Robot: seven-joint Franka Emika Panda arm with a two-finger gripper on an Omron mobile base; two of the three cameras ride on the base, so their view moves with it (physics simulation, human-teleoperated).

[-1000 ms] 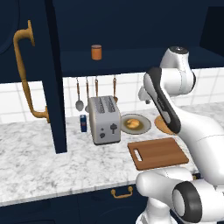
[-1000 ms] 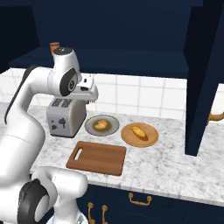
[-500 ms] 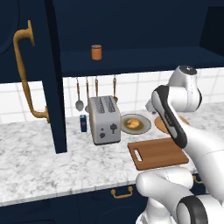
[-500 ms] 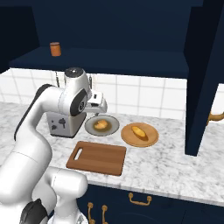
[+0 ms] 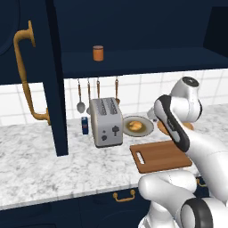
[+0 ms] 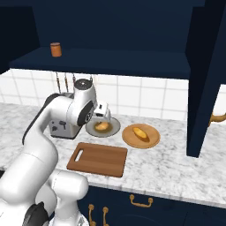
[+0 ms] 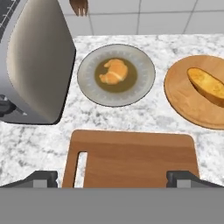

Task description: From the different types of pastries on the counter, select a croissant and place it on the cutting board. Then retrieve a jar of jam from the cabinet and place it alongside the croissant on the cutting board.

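Note:
The croissant lies on a grey plate behind the cutting board; it also shows at croissant and croissant. My gripper hangs open and empty above the board's far edge, pointing down, its fingertips wide apart. From the right base the hand hovers just over the grey plate. The long bread roll rests on a round orange-brown plate. The jar of jam stands on the cabinet shelf, also seen as jar.
A silver toaster stands left of the grey plate, with a blue can beside it and utensils hanging on the tiled wall. The open navy cabinet door with its brass handle juts out on the left. Drawers run below the counter.
The arm has folded down and forward, lowering the hand from above the toaster to just over the plates and board. The pastries, board and jar have not moved.

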